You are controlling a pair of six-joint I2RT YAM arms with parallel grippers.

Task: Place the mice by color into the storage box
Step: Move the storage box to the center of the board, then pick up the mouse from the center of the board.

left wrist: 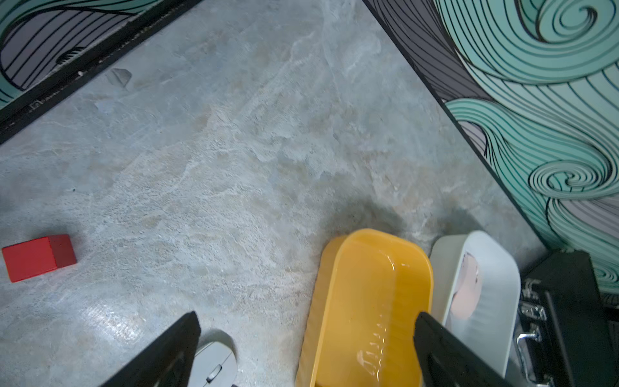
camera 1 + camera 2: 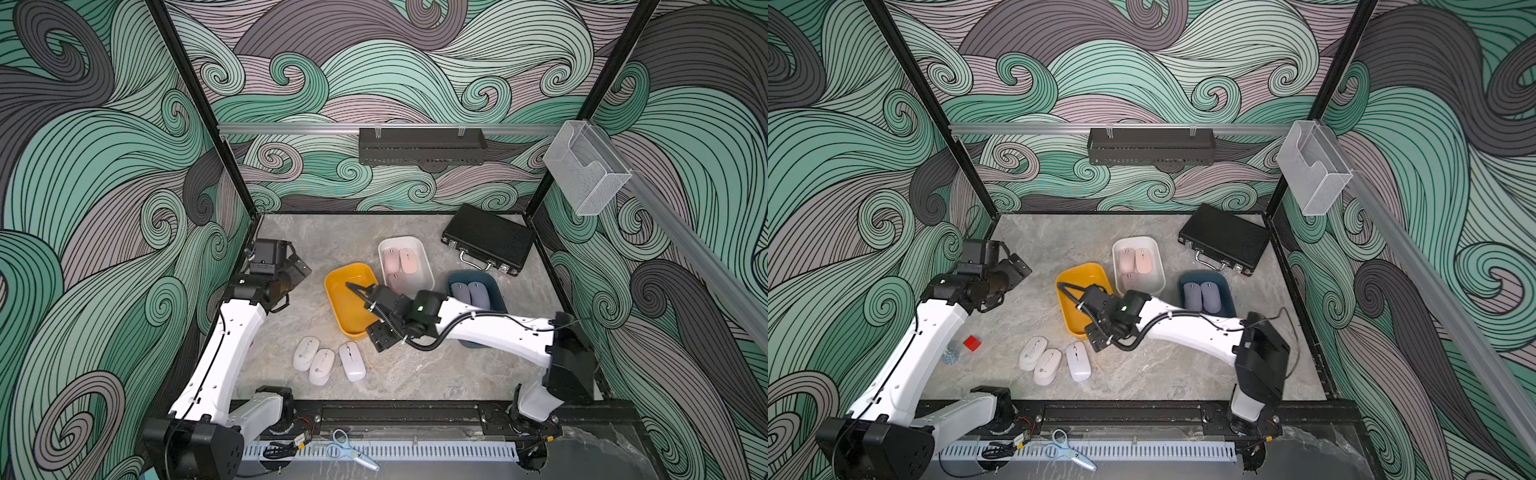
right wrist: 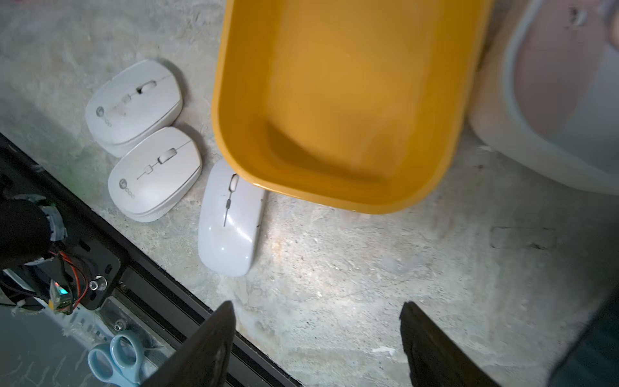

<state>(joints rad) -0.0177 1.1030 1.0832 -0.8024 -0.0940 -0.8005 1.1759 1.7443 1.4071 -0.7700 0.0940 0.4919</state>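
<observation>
Your three off-white mice lie in a row on the table, just in front of the empty yellow bin, which is likely meant for them. The pink mice sit in the white bin. Two lavender mice show in the dark blue bin, partly covered by the right arm. Your right gripper hovers near the glossy mouse, jaws apart and empty; the left gripper hangs aside, likewise apart and empty. The yellow rim crowds that mouse's nose, and the two matte mice lie flank to flank. The red block and black case stand well clear.
</observation>
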